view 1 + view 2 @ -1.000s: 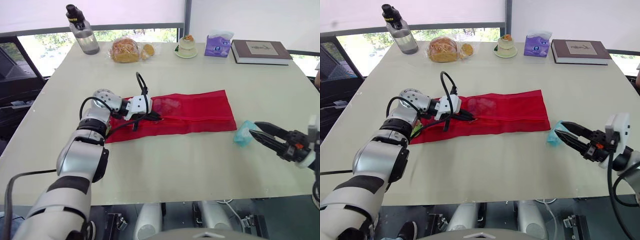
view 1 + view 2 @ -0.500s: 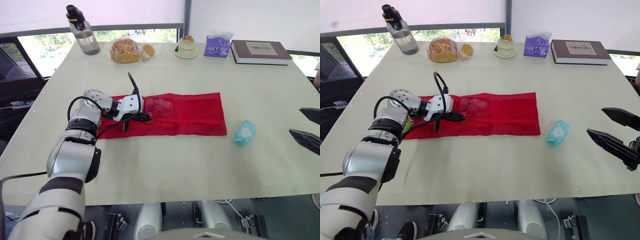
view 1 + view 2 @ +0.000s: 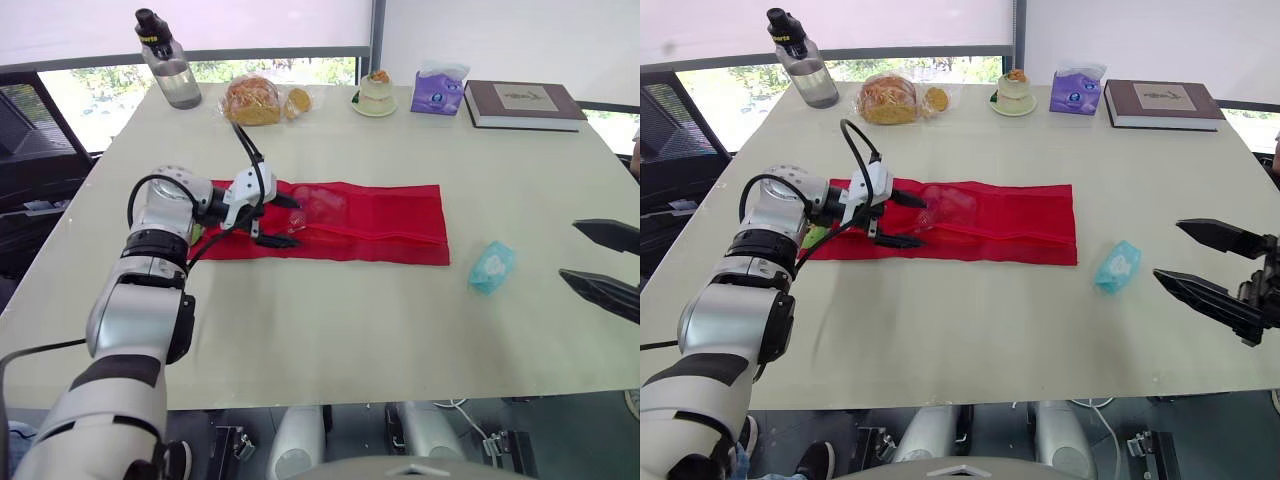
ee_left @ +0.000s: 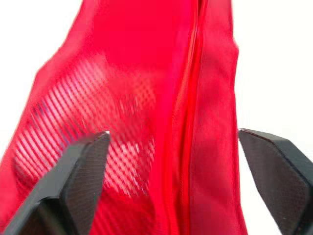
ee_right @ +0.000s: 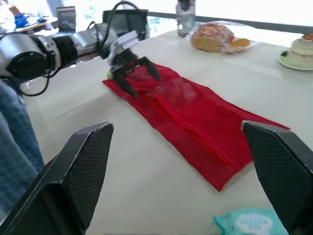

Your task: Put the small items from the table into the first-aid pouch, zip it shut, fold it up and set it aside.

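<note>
The red mesh pouch (image 3: 370,222) lies flat and stretched out on the table, its zipper (image 4: 188,122) running lengthwise. A pale item shows through the mesh (image 3: 322,205) near its middle. My left gripper (image 3: 285,221) hovers over the left end, open, with a finger on each side of the zipper line and nothing held. A teal packet (image 3: 491,266) lies on the table just right of the pouch. My right gripper (image 3: 1168,249) stands open to the right of the packet, apart from it. A small green thing (image 3: 815,237) peeks out by my left wrist.
Along the far edge stand a water bottle (image 3: 165,62), bagged bread (image 3: 255,100), a small cake on a plate (image 3: 376,93), a purple tissue pack (image 3: 437,88) and a book (image 3: 520,103). A dark chair (image 3: 25,150) sits off the left edge.
My left gripper pulled the pouch leftward, then opened and let it go. My right gripper opened wide and drew back rightward from the teal packet, which stayed put.
</note>
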`<control>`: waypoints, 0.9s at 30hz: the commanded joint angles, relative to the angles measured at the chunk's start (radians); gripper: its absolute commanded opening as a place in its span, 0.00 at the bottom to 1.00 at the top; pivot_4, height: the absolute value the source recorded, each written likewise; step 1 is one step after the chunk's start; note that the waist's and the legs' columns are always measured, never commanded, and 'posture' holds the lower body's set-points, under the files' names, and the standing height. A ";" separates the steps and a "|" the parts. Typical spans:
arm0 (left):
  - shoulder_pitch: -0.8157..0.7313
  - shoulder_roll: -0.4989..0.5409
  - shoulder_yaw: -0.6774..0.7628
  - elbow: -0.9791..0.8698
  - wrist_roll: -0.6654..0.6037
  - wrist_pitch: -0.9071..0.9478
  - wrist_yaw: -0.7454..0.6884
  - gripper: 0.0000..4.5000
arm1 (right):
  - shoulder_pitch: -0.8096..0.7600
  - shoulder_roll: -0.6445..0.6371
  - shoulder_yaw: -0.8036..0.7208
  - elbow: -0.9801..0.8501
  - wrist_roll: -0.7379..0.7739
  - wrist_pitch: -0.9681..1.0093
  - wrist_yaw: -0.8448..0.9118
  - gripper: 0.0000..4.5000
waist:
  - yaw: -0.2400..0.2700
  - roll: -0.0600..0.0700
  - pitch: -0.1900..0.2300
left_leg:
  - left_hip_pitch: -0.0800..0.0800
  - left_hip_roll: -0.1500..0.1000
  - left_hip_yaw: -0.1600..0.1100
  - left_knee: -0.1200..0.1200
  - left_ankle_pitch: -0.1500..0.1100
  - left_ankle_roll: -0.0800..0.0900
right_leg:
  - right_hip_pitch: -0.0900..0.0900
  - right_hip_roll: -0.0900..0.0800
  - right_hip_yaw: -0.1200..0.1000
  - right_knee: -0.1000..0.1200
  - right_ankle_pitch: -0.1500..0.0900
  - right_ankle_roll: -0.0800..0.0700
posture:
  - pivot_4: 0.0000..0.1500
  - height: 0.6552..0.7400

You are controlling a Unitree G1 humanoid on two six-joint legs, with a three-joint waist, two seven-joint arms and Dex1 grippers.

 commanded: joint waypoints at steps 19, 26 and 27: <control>0.023 -0.378 -0.139 -0.062 0.133 -0.063 0.477 0.99 | 0.089 0.040 -0.050 -0.121 -0.088 -0.036 -0.087 1.00 | 0.000 0.000 0.000 | 0.000 -0.001 0.000 0.001 0.000 0.000 | 0.000 0.000 0.001 0.001 -0.001 0.002 | 1.00 1.00; -0.031 -0.435 -0.130 0.057 0.141 -0.078 0.549 0.86 | 0.128 0.084 -0.043 -0.154 -0.205 -0.094 -0.146 1.00 | 0.003 0.000 0.000 | -0.001 -0.002 0.000 0.001 0.000 0.000 | 0.000 -0.001 0.001 0.000 -0.001 0.002 | 1.00 1.00; -0.033 -0.441 -0.130 0.059 0.141 -0.077 0.551 0.74 | 0.131 0.090 -0.042 -0.157 -0.209 -0.099 -0.148 1.00 | 0.004 0.000 0.000 | -0.001 -0.002 0.000 0.001 0.000 0.000 | 0.000 -0.001 0.001 0.000 -0.001 0.002 | 1.00 1.00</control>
